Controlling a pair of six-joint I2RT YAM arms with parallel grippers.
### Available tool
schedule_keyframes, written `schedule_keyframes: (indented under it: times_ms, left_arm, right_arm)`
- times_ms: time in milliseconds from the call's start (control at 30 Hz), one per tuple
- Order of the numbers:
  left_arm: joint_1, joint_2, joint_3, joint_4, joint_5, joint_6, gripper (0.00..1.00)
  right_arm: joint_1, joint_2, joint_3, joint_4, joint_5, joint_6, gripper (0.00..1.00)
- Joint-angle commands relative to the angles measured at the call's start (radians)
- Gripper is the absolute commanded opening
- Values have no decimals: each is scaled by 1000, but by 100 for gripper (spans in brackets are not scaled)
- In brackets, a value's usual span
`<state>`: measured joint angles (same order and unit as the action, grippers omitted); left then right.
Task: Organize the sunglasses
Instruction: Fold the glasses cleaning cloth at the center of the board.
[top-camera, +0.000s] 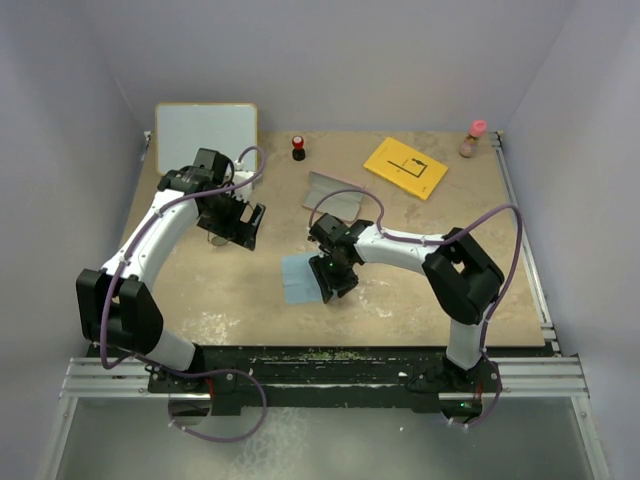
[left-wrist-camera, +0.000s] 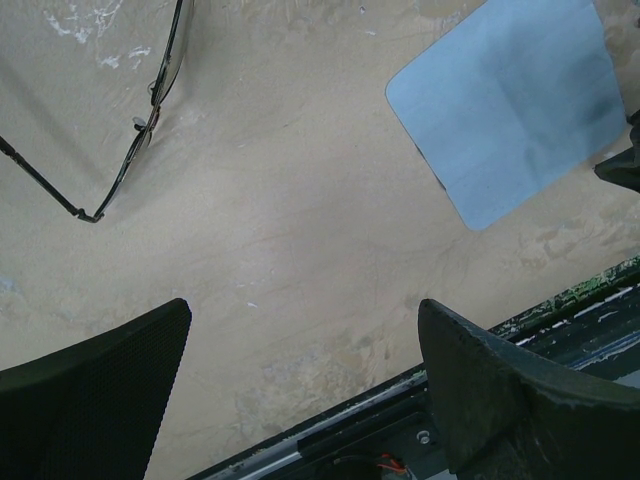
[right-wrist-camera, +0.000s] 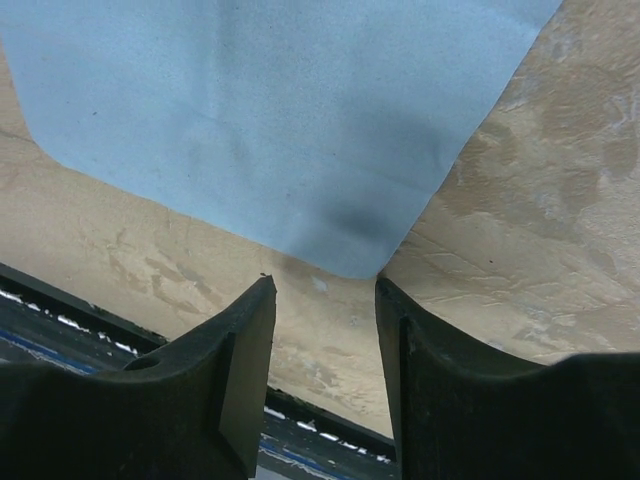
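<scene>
Tan, scuffed tabletop (top-camera: 400, 300) sits inside a white-walled booth, with 2 arms reaching over it from the near edge.

The left gripper (left-wrist-camera: 300, 390) hovers above bare table with its 2 black fingers (left-wrist-camera: 95, 395) spread wide and nothing between them. Ahead of it and to its left in the wrist view lie the sunglasses (left-wrist-camera: 150, 112), resting flat on the table. Their thin black wire frame runs down from the top edge, and 1 arm stretches off toward the left edge. They are clear of both fingers and touched by neither. From above the left wrist partly covers that spot, and I can make only part of the sunglasses out there.

The right gripper (right-wrist-camera: 325, 350) is low over the table with its jaws parted by a narrow gap, gripping nothing. The rounded corner of the light blue cloth (right-wrist-camera: 270, 110) lies flat just in front of that gap, not between the fingers. In the overhead view the cloth is near the table's middle, and the right gripper stands over its right edge.

Farther back, a grey case (top-camera: 330, 190) lies behind the right gripper. A yellow booklet (top-camera: 405, 167) is to its right, and a white board (top-camera: 205, 130) stands at the back left. Along the rear edge are a small red-topped black object (top-camera: 298, 148) and, in the right corner, a pink-capped bottle (top-camera: 474, 138)
</scene>
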<state>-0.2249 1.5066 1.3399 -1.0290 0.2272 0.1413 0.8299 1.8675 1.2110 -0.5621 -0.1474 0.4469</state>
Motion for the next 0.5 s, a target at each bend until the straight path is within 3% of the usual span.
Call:
schedule_keyframes:
  times_ms: [0,400,467]
  left_arm:
    - [1,-14,27,17,25,-11,98]
    - [1,-22,22,14,47,-8,98]
    - [2,-24,18,14,55,-6,98]
  right_arm:
    - [12,56,-14,42,37,52,48]
    - [15,126,-53,33,129,177,37]
    - [15,134,-49,31,148,195,32]
